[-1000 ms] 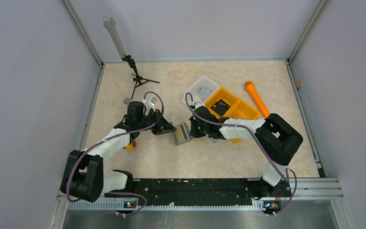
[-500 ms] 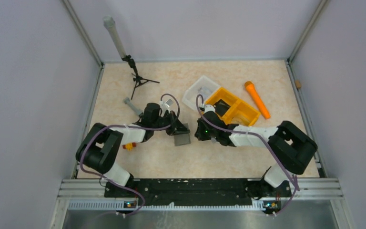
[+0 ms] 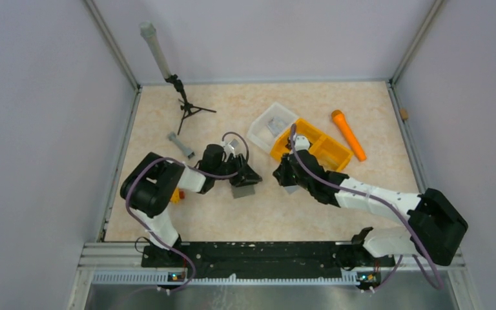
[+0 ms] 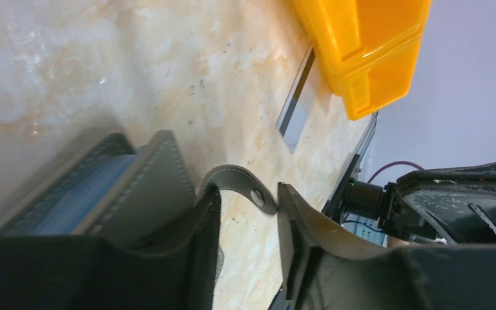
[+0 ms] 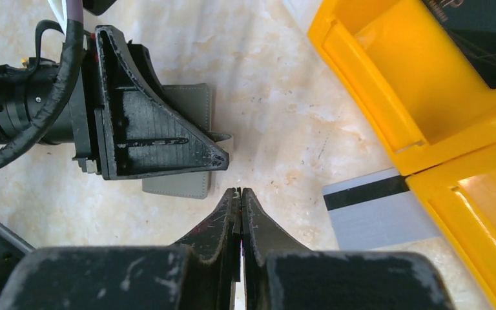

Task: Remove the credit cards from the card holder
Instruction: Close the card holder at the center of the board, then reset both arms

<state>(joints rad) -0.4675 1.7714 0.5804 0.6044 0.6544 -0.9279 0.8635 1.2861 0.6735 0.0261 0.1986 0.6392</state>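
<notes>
**Orange bin** [image 5: 355,77]: a dark card [image 5: 484,39] in one compartment; a striped grey card [image 5: 374,216] outside, against its wall. Card holder [image 5: 177,186] left of the bin, under the slightly parted, empty left gripper [image 4: 248,194]. Right gripper [image 5: 239,192], between them, closed and empty.

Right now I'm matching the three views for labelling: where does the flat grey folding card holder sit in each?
Top external: flat grey folding card holder just left of centre.
Left wrist: lower left.
Right wrist: left of centre, partly under the left gripper.
Shared landmark: the orange plastic bin, to its right in all three.
</notes>
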